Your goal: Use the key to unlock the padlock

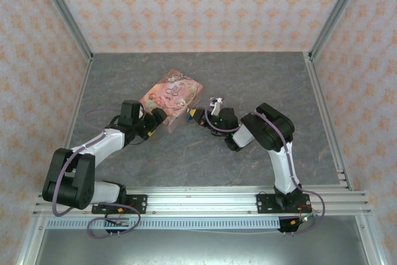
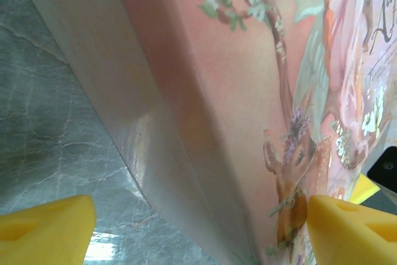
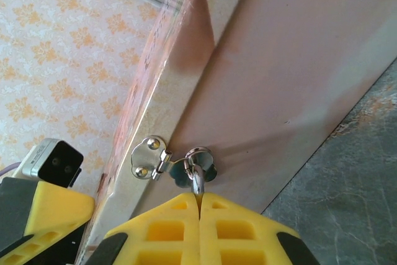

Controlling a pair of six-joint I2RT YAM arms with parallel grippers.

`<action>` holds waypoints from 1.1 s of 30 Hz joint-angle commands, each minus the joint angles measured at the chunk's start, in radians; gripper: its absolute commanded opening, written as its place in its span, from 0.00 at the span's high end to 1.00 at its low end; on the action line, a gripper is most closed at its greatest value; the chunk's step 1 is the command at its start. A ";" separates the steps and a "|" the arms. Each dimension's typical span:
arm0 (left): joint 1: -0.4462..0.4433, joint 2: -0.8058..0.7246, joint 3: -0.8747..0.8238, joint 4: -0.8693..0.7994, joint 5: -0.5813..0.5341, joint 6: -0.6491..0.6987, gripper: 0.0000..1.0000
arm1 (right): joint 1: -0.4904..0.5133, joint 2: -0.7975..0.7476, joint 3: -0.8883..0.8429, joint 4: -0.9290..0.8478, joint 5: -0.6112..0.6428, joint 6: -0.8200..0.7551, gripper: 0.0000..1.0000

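The right gripper point(image 3: 200, 206) is clenched, its yellow fingertips pressed flat together with no gap. A thin silvery loop, the shackle of the padlock point(image 3: 197, 177), comes down from the hasp point(image 3: 149, 156) and meets the seam between those fingertips. Whether it is pinched there or only touching cannot be told. Bluish metal sits just above the loop, against the hasp's ring. The hasp is fixed to a pale side wall of the tin point(image 3: 298, 60), right under the lid's edge. From above, this is the tin's near-right wall, facing the right arm.

The left gripper point(image 2: 198, 234) is released, its two yellow fingers point(image 2: 46, 228) set wide apart. One corner edge of the tin stands between them. The left finger is clear of the tin, with bare table point(image 2: 49, 122) showing in the gap. The right finger lies in front of the pictured lid, and contact there cannot be judged. From above, this gripper is at the tin's near-left corner.

The tin lies flat near the middle of the grey table, a little left of centre, turned diagonally with its pink lid up. The two grippers are on either side of its near corner, close to each other. Patterned walls enclose the table on the left, right and far sides.
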 commanded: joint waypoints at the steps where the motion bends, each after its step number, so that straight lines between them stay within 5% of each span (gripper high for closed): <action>1: 0.006 -0.037 -0.030 -0.122 -0.053 0.013 0.09 | 0.004 0.009 -0.010 0.077 0.079 0.014 1.00; 26: 0.007 -0.214 0.056 -0.339 -0.152 0.113 0.03 | -0.018 -0.079 -0.035 0.011 0.196 -0.028 1.00; 33: 0.007 -0.275 0.128 -0.449 -0.264 0.169 0.03 | -0.041 -0.370 -0.165 -0.376 0.095 -0.180 1.00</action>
